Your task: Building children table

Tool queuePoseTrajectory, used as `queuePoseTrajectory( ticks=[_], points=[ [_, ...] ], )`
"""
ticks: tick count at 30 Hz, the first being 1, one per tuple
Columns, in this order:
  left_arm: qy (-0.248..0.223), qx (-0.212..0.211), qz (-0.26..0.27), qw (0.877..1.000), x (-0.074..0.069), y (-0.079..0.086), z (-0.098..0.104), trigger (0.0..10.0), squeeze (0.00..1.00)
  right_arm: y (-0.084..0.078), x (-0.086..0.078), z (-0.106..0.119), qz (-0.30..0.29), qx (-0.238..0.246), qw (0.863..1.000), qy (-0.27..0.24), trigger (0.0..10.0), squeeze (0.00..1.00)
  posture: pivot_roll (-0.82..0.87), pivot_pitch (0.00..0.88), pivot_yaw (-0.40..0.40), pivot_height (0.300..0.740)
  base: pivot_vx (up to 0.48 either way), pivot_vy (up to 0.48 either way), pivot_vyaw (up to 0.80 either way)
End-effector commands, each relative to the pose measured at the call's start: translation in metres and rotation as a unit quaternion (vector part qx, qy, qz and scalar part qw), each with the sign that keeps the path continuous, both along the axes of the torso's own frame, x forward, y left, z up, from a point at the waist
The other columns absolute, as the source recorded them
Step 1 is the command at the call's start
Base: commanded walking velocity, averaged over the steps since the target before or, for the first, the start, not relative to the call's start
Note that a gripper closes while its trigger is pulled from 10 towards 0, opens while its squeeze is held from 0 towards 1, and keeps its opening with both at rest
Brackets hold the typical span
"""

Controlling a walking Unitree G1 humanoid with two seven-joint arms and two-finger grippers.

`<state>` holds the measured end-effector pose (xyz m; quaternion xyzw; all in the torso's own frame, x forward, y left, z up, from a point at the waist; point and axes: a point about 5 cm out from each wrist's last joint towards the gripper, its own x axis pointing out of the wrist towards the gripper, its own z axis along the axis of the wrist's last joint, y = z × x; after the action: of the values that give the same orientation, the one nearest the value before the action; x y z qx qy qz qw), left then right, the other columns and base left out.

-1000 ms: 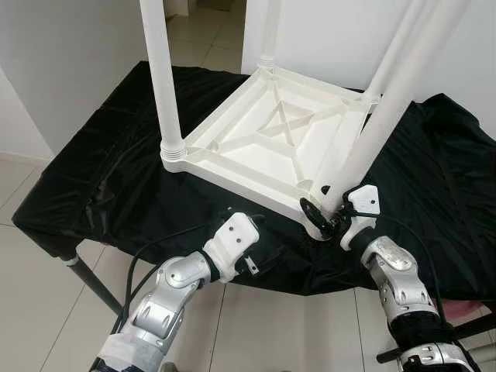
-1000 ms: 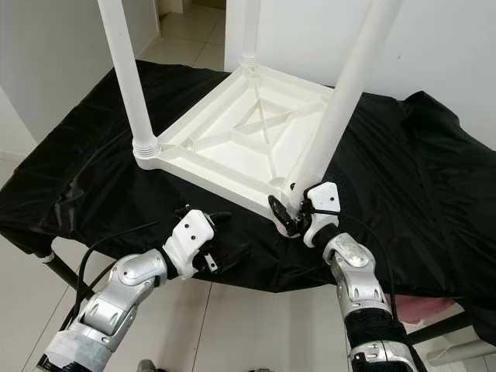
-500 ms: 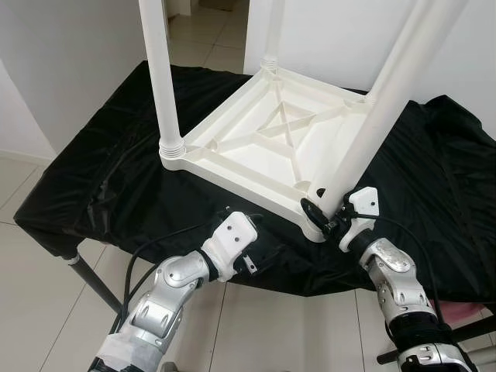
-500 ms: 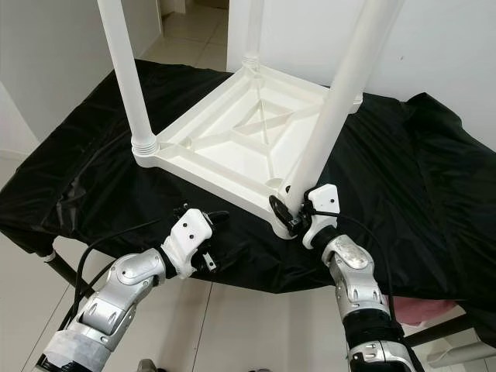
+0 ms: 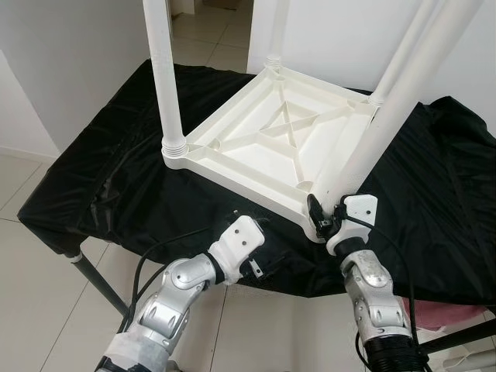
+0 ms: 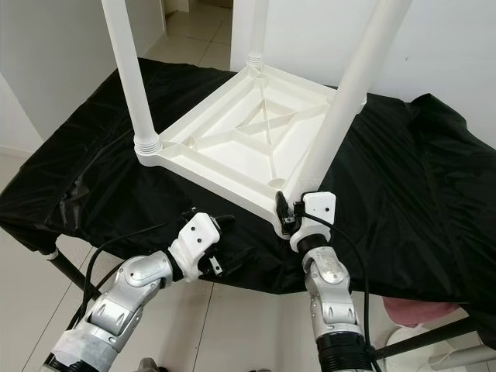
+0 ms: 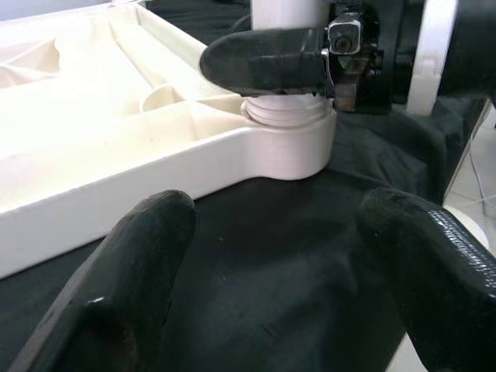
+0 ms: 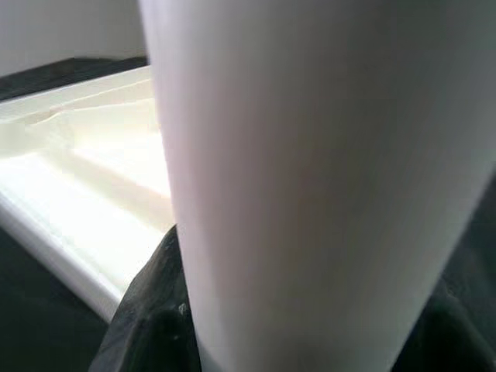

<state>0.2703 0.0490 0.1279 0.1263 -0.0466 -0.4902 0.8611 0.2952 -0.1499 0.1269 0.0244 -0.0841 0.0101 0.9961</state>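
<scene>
Since a second ago your right forearm has swung in from 4 o'clock to stand nearly straight below the near corner, and the near right leg (image 6: 353,89) it grips has kept about the same slant; the left arm has eased slightly toward the table.

Item — children's table (image 5: 267,147), white plastic, upside down on the black cloth (image 5: 116,170), underside ribs showing in an X at centre. Legs: one at the 9 o'clock corner (image 5: 164,74), one at the 12 o'clock corner (image 5: 273,31), one at the 2 o'clock corner, partly behind the near right leg.

Right gripper (image 5: 325,219) — clamped on the near right leg just above its socket at the 5 o'clock corner; one black finger (image 7: 267,60) wraps the post.

Left gripper (image 7: 271,279) — fingers spread wide, holding nothing, hovering over the cloth at 7 o'clock, near the table's front edge and aimed at that same socket (image 7: 288,139).
</scene>
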Motion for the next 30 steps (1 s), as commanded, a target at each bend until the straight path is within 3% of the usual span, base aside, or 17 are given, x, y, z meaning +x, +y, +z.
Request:
queuePoseTrajectory(
  ticks=[1, 3, 6, 12, 13, 14, 23, 26, 27, 28, 30],
  points=[
    [0.003, -0.003, 0.011, 1.000, 0.001, -0.001, -0.003, 10.0, 0.00, 0.005, -0.006, -0.008, -0.060, 0.025, 0.998, 0.024, 10.0, 0.00, -0.07, 0.113, -0.042, 0.740, 0.000, 0.000, 0.00],
    [0.003, -0.005, 0.010, 1.000, 0.002, -0.002, -0.002, 10.0, 0.00, 0.016, -0.008, -0.006, -0.051, 0.033, 0.998, 0.023, 10.0, 0.00, -0.07, 0.117, -0.039, 0.740, 0.000, 0.000, 0.00],
    [0.003, -0.005, 0.010, 1.000, 0.003, -0.002, -0.002, 10.0, 0.00, 0.019, -0.008, -0.004, -0.037, 0.028, 0.999, 0.017, 10.0, 0.00, -0.07, 0.118, -0.040, 0.740, 0.000, 0.000, 0.00],
    [-0.005, -0.002, 0.018, 1.000, 0.006, 0.001, 0.000, 10.0, 0.00, 0.014, -0.008, 0.002, -0.015, 0.016, 1.000, 0.011, 10.0, 0.00, -0.04, 0.121, -0.056, 0.740, 0.000, 0.000, 0.00],
    [-0.006, -0.003, 0.020, 1.000, 0.007, 0.002, 0.001, 10.0, 0.00, 0.014, -0.009, 0.002, -0.017, 0.015, 1.000, 0.013, 10.0, 0.23, -0.04, 0.121, -0.056, 0.740, 0.000, 0.000, 0.00],
    [-0.007, -0.003, 0.021, 1.000, 0.007, 0.003, 0.002, 10.0, 0.00, 0.014, -0.009, 0.002, -0.014, 0.014, 1.000, 0.010, 10.0, 1.00, -0.03, 0.114, -0.056, 0.740, 0.000, 0.000, 0.00],
    [-0.009, -0.001, 0.022, 1.000, 0.006, 0.005, 0.002, 10.0, 0.00, 0.006, -0.011, 0.006, 0.015, 0.004, 1.000, -0.010, 10.0, 1.00, -0.04, 0.101, -0.047, 0.740, 0.000, 0.000, 0.00],
    [-0.012, -0.001, 0.018, 1.000, 0.009, 0.003, 0.004, 10.0, 0.00, -0.004, -0.009, 0.009, 0.035, -0.010, 0.999, -0.016, 10.0, 1.00, -0.04, 0.091, -0.043, 0.740, 0.000, 0.000, 0.00],
    [-0.014, -0.002, 0.014, 1.000, 0.011, 0.001, 0.006, 10.0, 0.00, -0.007, -0.008, 0.011, 0.065, -0.020, 0.998, -0.020, 10.0, 0.28, -0.05, 0.082, -0.043, 0.740, 0.000, 0.000, 0.00],
    [-0.018, -0.002, 0.011, 1.000, 0.013, 0.000, 0.008, 10.0, 0.00, -0.010, -0.008, 0.012, 0.087, -0.028, 0.995, -0.024, 10.0, 0.00, -0.04, 0.080, -0.046, 0.740, 0.000, 0.000, 0.00],
    [-0.019, -0.005, 0.001, 1.000, 0.015, -0.002, 0.011, 10.0, 0.00, -0.014, -0.006, 0.014, 0.132, -0.041, 0.990, -0.030, 10.0, 0.00, -0.04, 0.073, -0.045, 0.740, 0.000, 0.000, 0.00]
  ],
)
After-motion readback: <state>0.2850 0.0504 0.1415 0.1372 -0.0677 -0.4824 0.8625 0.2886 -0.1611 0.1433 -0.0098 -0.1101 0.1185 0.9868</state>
